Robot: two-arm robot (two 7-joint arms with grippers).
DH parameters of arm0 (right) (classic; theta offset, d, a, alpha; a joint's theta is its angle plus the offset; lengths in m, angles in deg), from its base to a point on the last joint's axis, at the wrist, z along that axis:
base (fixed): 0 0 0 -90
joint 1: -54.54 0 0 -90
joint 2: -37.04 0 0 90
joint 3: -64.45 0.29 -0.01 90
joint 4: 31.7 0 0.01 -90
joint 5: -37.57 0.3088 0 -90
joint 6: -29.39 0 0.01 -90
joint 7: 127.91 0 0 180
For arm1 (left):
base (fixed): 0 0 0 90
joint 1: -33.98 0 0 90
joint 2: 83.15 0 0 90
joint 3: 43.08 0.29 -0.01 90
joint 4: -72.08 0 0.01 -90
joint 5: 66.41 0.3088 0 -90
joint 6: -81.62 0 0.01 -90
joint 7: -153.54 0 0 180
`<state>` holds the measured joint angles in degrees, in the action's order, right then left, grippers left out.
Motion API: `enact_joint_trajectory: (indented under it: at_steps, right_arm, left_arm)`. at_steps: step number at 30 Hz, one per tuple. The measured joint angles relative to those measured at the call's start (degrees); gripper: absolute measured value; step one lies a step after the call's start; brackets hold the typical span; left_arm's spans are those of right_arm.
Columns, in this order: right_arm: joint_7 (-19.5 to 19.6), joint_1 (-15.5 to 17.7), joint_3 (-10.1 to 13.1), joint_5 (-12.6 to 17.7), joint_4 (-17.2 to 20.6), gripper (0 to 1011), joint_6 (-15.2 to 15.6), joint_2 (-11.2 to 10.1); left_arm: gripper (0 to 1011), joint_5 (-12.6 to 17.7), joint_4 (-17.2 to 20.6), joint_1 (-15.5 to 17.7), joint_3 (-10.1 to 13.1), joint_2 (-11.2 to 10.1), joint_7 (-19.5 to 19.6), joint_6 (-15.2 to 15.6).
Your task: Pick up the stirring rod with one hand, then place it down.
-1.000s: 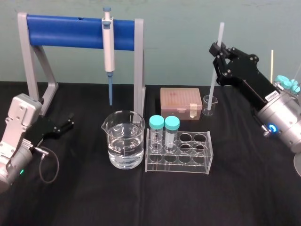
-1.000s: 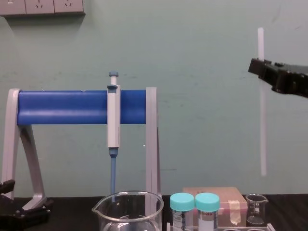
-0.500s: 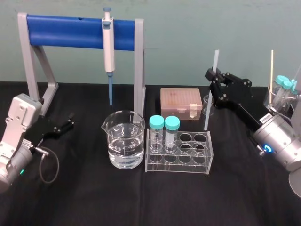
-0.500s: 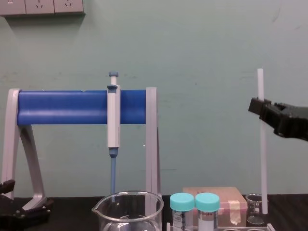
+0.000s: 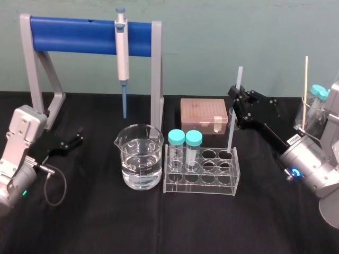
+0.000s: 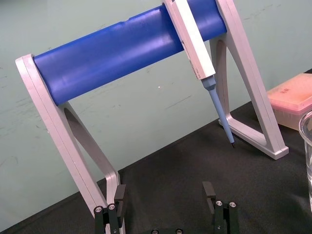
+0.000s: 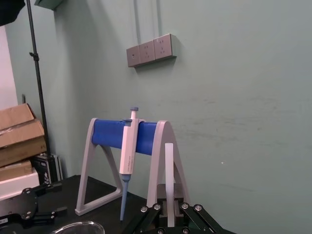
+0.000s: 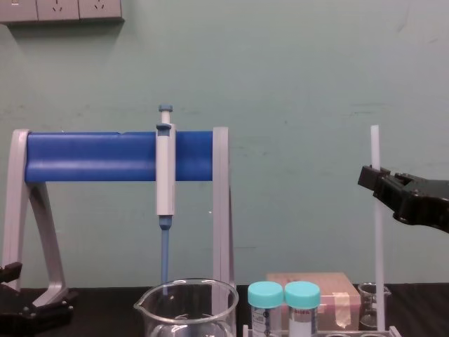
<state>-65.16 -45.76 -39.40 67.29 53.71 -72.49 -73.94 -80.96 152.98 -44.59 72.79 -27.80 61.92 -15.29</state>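
The stirring rod is a thin white translucent stick held upright. My right gripper is shut on its upper part, right of the middle of the table. In the chest view the stirring rod hangs straight down from the black right gripper. Its lower end reaches the right end of the clear tube rack; whether it stands in a hole I cannot tell. The right wrist view shows the rod rising from between the fingers. My left gripper rests open at the left by the stand, its fingers spread apart.
A grey-white pipette hangs on the blue-barred stand. A beaker of water stands left of the rack, which holds two teal-capped tubes. A pink tip box and a small beaker sit behind it. A glass container stands far right.
My right gripper has come down and slightly leftward with the rod in it. The rod's lower end has dropped from well above the table to the rack. The left arm is still.
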Motion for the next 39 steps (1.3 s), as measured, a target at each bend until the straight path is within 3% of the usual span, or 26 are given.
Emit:
enact_joint_trajectory:
  at_steps: [39]
  right_arm:
    - [-0.3, -2.4, -1.4, -2.9, -8.6, 72, -2.3, 2.9]
  left_arm:
    - [1000, 0.0, 0.0, 0.0, 0.0, 0.0, 0.0, 0.0]
